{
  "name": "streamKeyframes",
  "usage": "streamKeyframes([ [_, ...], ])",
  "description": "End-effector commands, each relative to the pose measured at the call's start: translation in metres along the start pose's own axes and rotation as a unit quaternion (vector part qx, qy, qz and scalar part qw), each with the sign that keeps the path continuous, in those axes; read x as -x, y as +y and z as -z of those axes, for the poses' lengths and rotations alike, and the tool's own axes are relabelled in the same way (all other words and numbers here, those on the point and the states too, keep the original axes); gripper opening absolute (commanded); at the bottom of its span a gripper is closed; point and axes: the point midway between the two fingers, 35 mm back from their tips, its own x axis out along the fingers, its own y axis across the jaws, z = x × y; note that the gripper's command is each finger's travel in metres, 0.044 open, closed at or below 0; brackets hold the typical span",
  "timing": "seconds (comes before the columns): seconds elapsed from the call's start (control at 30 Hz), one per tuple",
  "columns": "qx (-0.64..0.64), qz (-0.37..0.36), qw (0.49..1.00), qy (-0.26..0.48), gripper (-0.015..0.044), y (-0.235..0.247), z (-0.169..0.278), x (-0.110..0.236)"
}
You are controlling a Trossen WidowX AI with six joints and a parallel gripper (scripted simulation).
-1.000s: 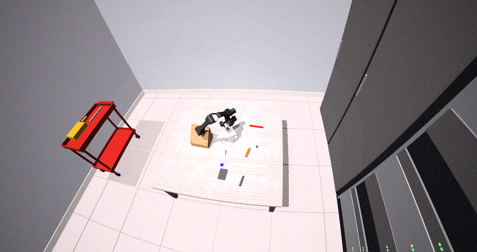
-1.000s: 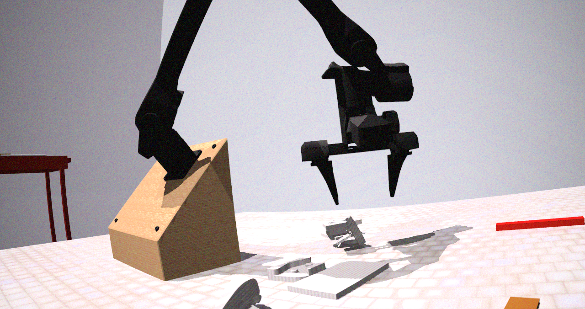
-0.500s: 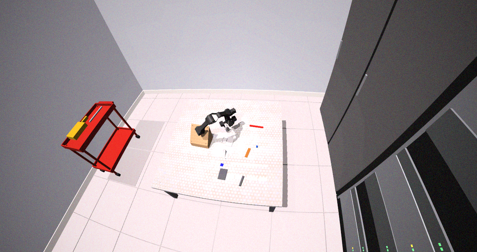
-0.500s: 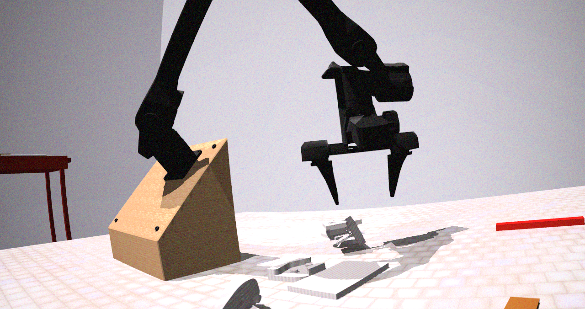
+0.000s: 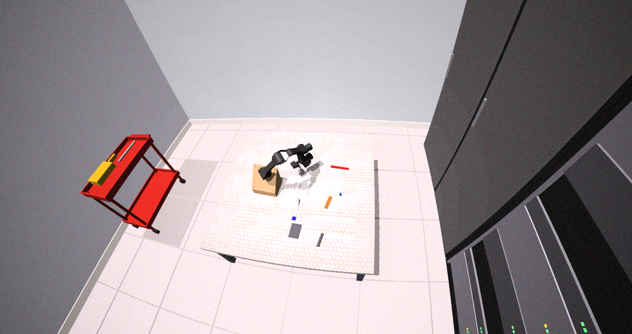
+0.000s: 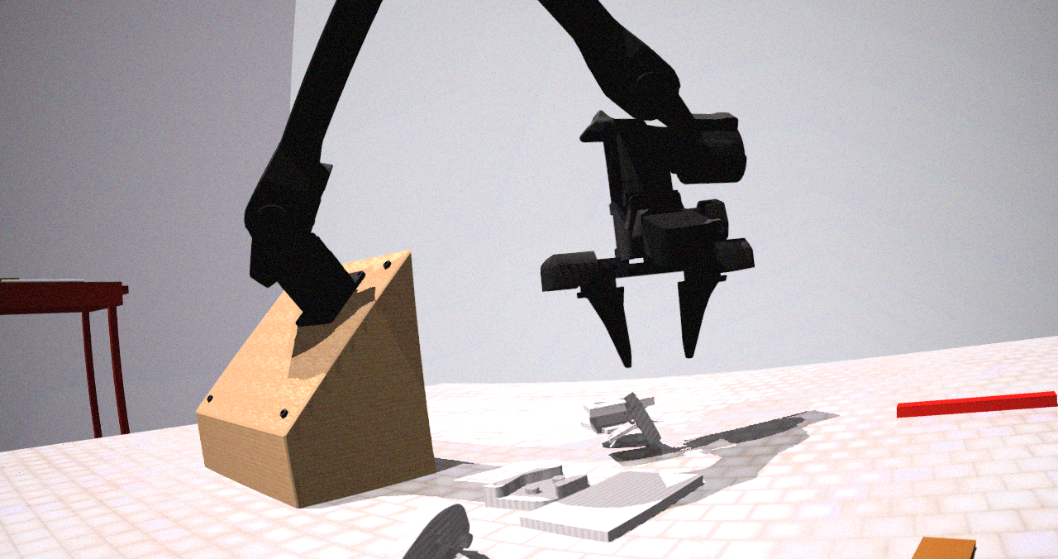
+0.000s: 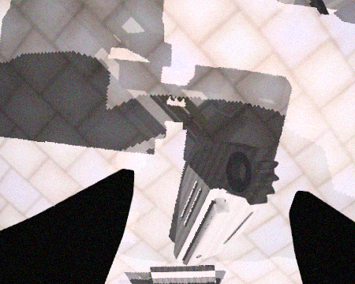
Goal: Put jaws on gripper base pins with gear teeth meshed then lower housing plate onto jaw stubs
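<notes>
My gripper (image 6: 658,360) (image 7: 214,192) is open and empty, pointing down above the grey jaw parts. A toothed grey jaw (image 6: 641,421) (image 7: 213,170) with a round hole stands tilted on the table below and between the fingers, untouched. Another grey piece (image 6: 605,414) (image 7: 183,269), perhaps the second jaw, is close by. The grey gripper base (image 6: 510,498) has a curved wall and small raised pins; a flat grey slab (image 6: 569,529) adjoins it, and I cannot tell if they are one part. A tilted grey disc-like part (image 6: 440,533), perhaps the housing plate, is partly cut off at the bottom of the exterior view.
The wooden mounting block (image 5: 265,181) (image 6: 362,422) is left of the parts. A red bar (image 5: 339,167) (image 6: 976,404) and an orange block (image 5: 328,202) (image 6: 945,548) are to the right. Toward the front are a blue square (image 5: 294,218), a dark plate (image 5: 295,230) and a dark bar (image 5: 320,239).
</notes>
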Motion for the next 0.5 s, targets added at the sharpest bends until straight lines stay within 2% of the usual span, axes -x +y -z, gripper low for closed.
streamKeyframes([
  [0.0, 0.049, 0.001, 0.999, 0.003, 0.0177, -0.0032, 0.0019, -0.0008],
  [0.23, 0.142, 0.001, 0.990, 0.003, 0.0000, -0.0069, 0.0028, -0.0010],
  [0.47, 0.233, 0.001, 0.972, 0.003, 0.0000, -0.0105, 0.0037, -0.0012],
])
